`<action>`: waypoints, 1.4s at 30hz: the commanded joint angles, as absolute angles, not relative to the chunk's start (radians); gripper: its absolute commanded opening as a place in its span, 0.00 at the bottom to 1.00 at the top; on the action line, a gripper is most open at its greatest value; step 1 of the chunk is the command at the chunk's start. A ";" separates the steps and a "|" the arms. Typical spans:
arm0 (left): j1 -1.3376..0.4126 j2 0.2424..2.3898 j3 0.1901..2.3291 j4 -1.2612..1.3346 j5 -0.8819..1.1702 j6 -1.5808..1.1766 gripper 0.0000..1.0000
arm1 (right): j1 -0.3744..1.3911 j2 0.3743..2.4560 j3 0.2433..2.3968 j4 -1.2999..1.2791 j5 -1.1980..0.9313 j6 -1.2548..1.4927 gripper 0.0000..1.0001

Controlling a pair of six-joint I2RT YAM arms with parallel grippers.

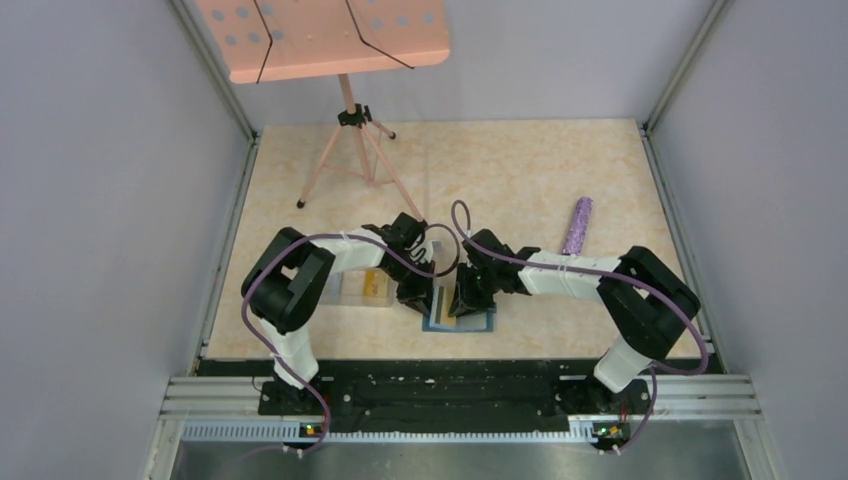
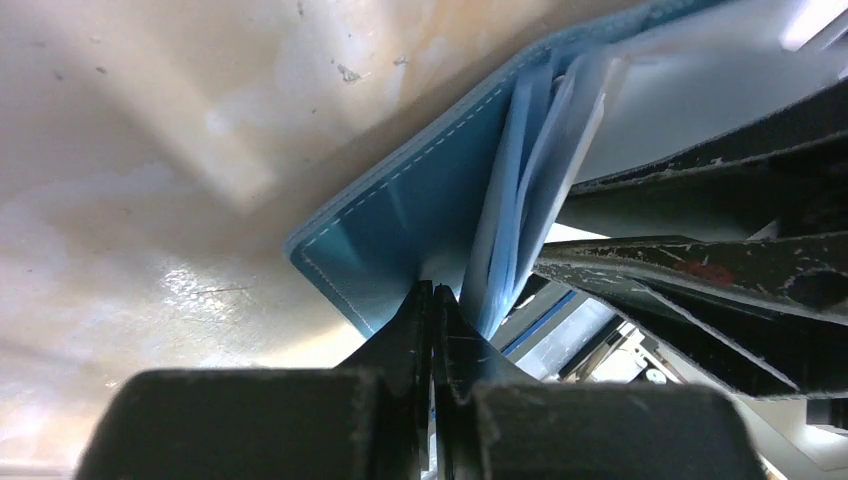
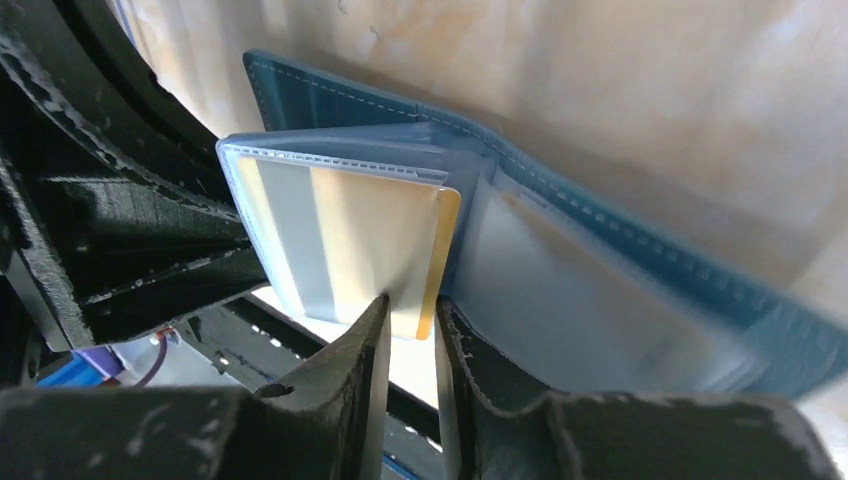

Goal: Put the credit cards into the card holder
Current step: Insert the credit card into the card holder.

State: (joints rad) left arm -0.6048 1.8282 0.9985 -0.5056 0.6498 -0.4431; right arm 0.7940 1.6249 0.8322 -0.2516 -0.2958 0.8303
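Looking around your arms, what else sits on the surface point(image 1: 520, 170)?

You have a pink music stand point(image 1: 330, 40) at the far edge and a purple roll point(image 1: 577, 225) off to your right. A clear box point(image 1: 352, 290) with something yellow inside sits just beside your left arm. Your 2 hands crowd together over the card holder point(image 1: 482, 322), each filling part of the other's camera.

And the holder itself?

It sits open near the front edge of the surface. It is teal outside with white stitching, and pale blue sleeves fan up inside. 1 yellow-gold credit card point(image 3: 350, 235) with a pale stripe stands partly inside a clear sleeve.

The hands?

Your right hand point(image 3: 412, 325) is narrowly parted around that card's lower edge. Your left hand point(image 2: 432, 300) is clenched, fingertips against the holder's cover by the sleeves. Whether they nip anything, you cannot tell from these views.
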 commanded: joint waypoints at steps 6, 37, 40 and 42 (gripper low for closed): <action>-0.617 1.799 1.072 -0.621 0.532 -0.372 0.03 | 0.824 1.616 0.888 -0.288 -0.256 0.814 0.00; -0.560 1.567 1.129 -0.613 0.488 -0.351 0.42 | 0.823 1.591 0.931 -0.549 -0.023 0.714 0.21; -0.478 1.483 1.070 -0.538 0.567 -0.391 0.44 | 0.822 1.574 0.976 -0.523 -0.053 0.695 0.26; -0.393 1.425 1.017 -0.474 0.641 -0.426 0.45 | 0.823 1.571 1.016 -0.502 -0.083 0.684 0.32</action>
